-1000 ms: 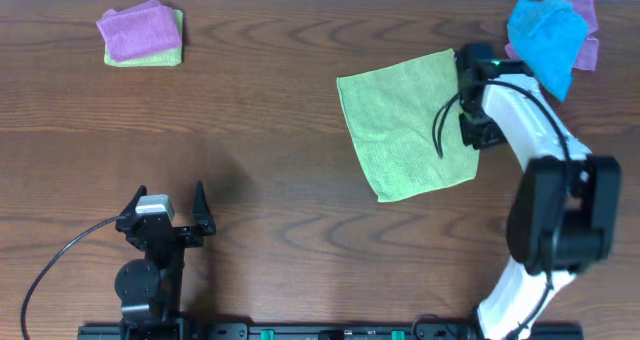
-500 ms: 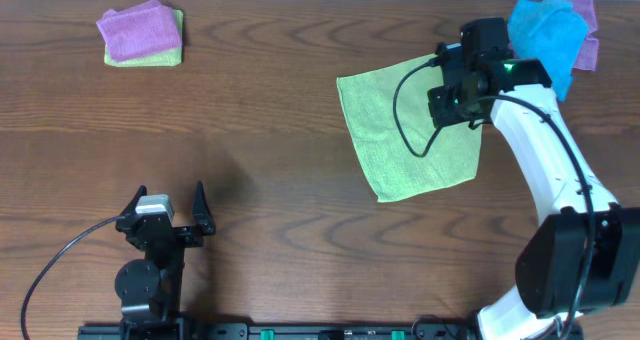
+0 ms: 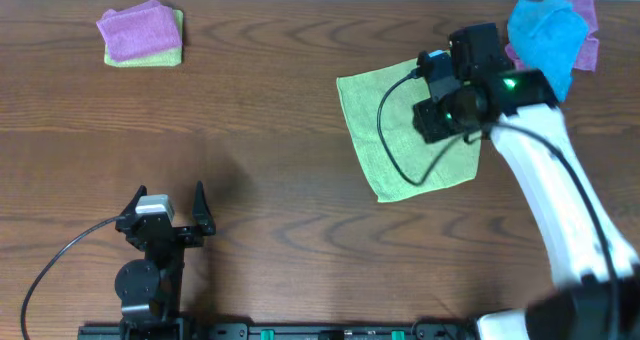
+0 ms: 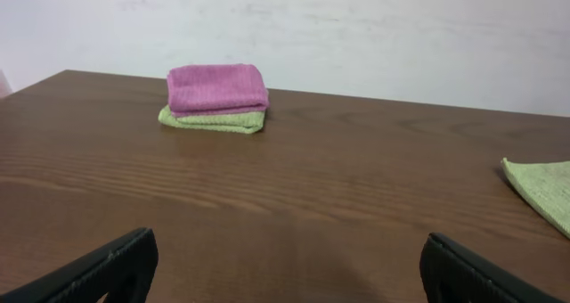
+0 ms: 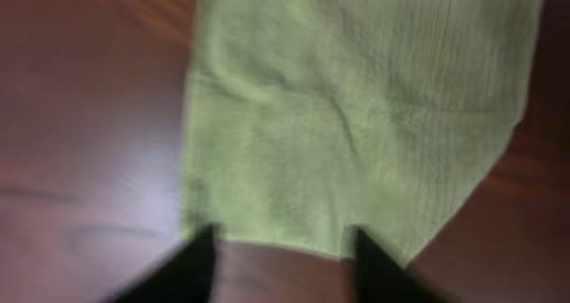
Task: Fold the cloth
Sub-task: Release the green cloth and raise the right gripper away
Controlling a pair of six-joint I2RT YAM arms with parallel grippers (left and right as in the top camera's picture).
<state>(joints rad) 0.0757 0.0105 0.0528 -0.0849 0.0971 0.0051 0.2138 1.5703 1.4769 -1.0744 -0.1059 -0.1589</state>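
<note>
Right of centre: cloth (image 3: 385, 120) flat, skewed; right end effector (image 5: 280, 249), left end effector (image 4: 285, 249) spread.

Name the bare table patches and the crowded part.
Bare: the wide middle between the folded stack and the lime cloth; the front strip right of the left gripper. Crowded: the far-right corner, around the right gripper and blue cloth.

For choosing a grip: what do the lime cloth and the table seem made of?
The lime cloth: probably soft microfibre, matte, with fine ribbed pile and creases. The table: dark wood or wood-look laminate, smooth, slight sheen, visible grain.
</note>
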